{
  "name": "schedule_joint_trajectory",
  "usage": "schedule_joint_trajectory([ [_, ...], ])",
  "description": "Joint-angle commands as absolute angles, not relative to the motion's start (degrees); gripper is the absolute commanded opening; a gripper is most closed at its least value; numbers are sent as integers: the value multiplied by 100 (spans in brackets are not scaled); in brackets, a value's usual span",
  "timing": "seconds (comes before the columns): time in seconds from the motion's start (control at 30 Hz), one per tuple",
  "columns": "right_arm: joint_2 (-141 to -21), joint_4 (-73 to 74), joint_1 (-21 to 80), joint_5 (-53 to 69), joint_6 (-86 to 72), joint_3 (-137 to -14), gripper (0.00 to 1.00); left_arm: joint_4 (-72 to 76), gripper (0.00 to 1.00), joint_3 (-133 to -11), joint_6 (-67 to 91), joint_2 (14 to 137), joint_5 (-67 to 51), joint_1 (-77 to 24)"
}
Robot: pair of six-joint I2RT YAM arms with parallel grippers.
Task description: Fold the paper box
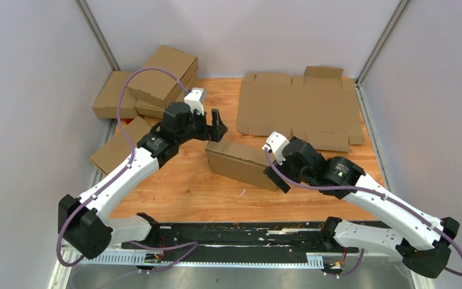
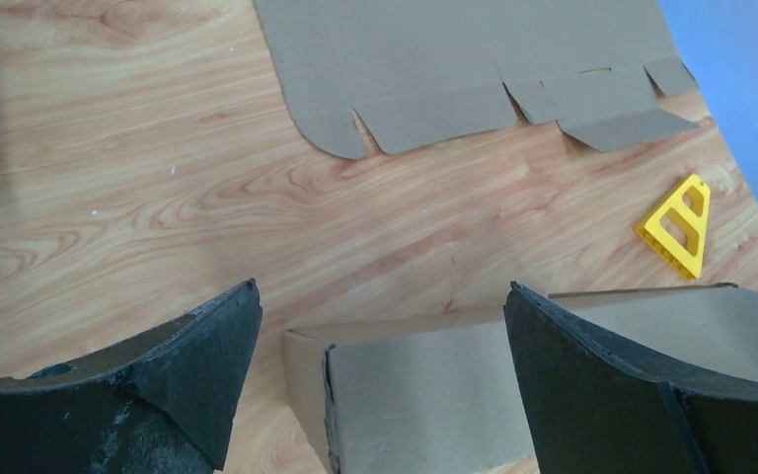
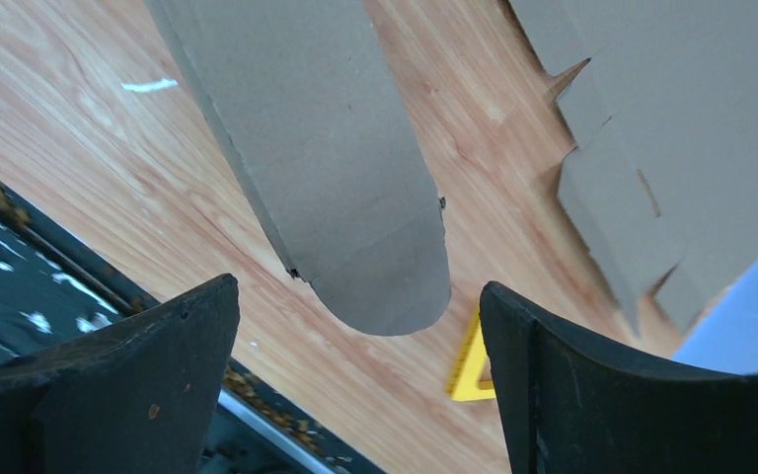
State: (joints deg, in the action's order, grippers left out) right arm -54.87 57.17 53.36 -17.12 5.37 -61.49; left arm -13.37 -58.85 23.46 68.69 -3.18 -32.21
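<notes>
Paper box (image 1: 243,164) lies mid-way across the wood-grain counter (image 1: 180,186), grey walls (image 1: 24,90) around. I see the left pincer (image 1: 218,125) wide open, empty, above its left end. The right pincer (image 1: 277,179) is wide open at its right end, gripping nothing. A flat blank (image 1: 301,108) lies behind.

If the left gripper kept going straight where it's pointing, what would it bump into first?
Probably the paper box. Its end lies just ahead, right in the gap of the open left gripper. Depth is hard to judge here, so the gripper might pass just above it.
</notes>
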Motion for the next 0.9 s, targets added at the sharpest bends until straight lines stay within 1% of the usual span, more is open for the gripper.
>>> schedule_joint_trajectory([
  [0.0,-5369,5586,5457,-2036,1923,-6065,92,-1547,100,-6246,2056,7023,-627,-3019],
  [0.1,-5065,5235,5482,-2004,2636,-5634,91,-1556,100,-6288,1954,7127,-814,-2913],
  [0.23,-4714,4975,5551,-2351,3338,-5196,88,-1616,100,-6360,1793,7301,-1203,-2870],
  [0.27,-4611,4904,5573,-2419,3491,-5095,87,-1634,100,-6389,1769,7350,-1275,-2866],
  [0.37,-4350,4692,5668,-2487,3860,-4884,77,-1610,100,-6437,1740,7449,-1463,-2857],
  [0.43,-4263,4433,5751,-2535,3917,-4768,68,-1523,100,-6394,1764,7440,-1571,-2856],
  [0.5,-4277,4196,5778,-2519,3894,-4770,55,-1408,100,-6307,1783,7405,-1704,-2856],
  [0.53,-4317,4068,5783,-2547,3865,-4780,50,-1371,100,-6256,1784,7394,-1753,-2856],
  [0.6,-4494,3961,5789,-2454,3850,-4816,43,-1394,100,-6214,1755,7399,-1784,-2851],
  [0.63,-4611,3979,5796,-2416,3841,-4865,37,-1389,100,-6191,1738,7400,-1784,-2848],
  [0.67,-4742,4023,5812,-2410,3817,-4928,28,-1378,100,-6168,1732,7396,-1791,-2840],
  [0.7,-4855,4089,5820,-2423,3777,-5009,15,-1343,100,-6130,1744,7393,-1800,-2821],
  [0.73,-4920,4168,5826,-2444,3722,-5114,5,-1269,100,-6075,1786,7389,-1808,-2791],
  [0.77,-4944,4261,5825,-2440,3626,-5210,1,-1135,100,-5993,1831,7379,-1847,-2756],
  [0.87,-4731,4272,5827,-2200,3528,-5289,0,-597,100,-5704,2110,7434,-2225,-2586],
])
